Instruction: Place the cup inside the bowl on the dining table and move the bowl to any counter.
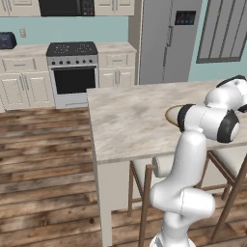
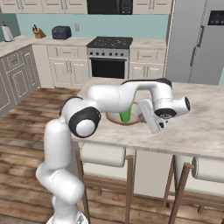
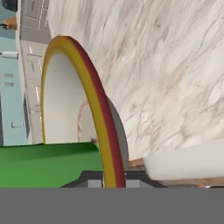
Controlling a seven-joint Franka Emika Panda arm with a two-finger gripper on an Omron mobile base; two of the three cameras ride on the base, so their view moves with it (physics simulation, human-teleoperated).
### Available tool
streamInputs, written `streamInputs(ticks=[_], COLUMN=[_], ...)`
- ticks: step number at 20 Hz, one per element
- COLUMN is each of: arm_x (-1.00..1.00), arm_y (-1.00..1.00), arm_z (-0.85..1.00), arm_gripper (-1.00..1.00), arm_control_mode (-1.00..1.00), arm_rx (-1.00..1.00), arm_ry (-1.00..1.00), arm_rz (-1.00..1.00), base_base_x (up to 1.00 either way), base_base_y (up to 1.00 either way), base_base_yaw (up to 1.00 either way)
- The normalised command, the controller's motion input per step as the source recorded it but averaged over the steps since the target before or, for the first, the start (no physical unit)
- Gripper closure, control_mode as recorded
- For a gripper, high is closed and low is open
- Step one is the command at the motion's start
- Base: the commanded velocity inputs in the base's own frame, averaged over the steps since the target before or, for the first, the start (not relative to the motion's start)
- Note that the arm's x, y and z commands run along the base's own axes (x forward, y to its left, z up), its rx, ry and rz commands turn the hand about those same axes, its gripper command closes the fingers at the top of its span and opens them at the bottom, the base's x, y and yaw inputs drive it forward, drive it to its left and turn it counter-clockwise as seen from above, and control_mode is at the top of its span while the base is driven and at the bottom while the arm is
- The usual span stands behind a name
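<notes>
Just beside the gripper [image 2: 146, 114], the cup [image 2: 126, 114] stands in the bowl [image 2: 114, 118].

Arm [image 2: 65, 144]: glossy white, smooth rounded tubular links, no visible cables or screws. Joints are banded in dark grey to black, with pale grey round end caps at elbow [image 2: 85, 127] and wrist [image 2: 187, 104]. Hand section is a white block with a dark round fitting. No markings legible on any link.

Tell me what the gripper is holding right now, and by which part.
Apparently the bowl, by its rim: in the hand view the finger tips of the gripper sit on either side of the rim's edge. The cup stands inside the bowl.
</notes>
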Motion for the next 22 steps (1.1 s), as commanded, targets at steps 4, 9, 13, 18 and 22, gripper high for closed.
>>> streamInputs(ticks=[4,9,13,18,22], arm_x=[-0.42,-0.41,-0.37,-0.29,-0.26], arm_y=[0.29,0.37,0.46,0.54,0.49], arm_z=[0.11,0.08,0.08,0.05,0.01], arm_gripper=[1.00,1.00,1.00,1.00,1.00], arm_control_mode=[-1.00,-1.00,-1.00,-1.00,-1.00], arm_rx=[0.01,0.00,0.00,0.00,0.00], arm_ry=[-0.01,-0.01,-0.02,-0.01,0.00], arm_rz=[0.02,0.01,0.01,0.00,0.00], base_base_x=[0.00,0.00,0.00,0.00,0.00], base_base_y=[0.00,0.00,0.00,0.00,0.00], base_base_yaw=[0.00,0.00,0.00,0.00,0.00])
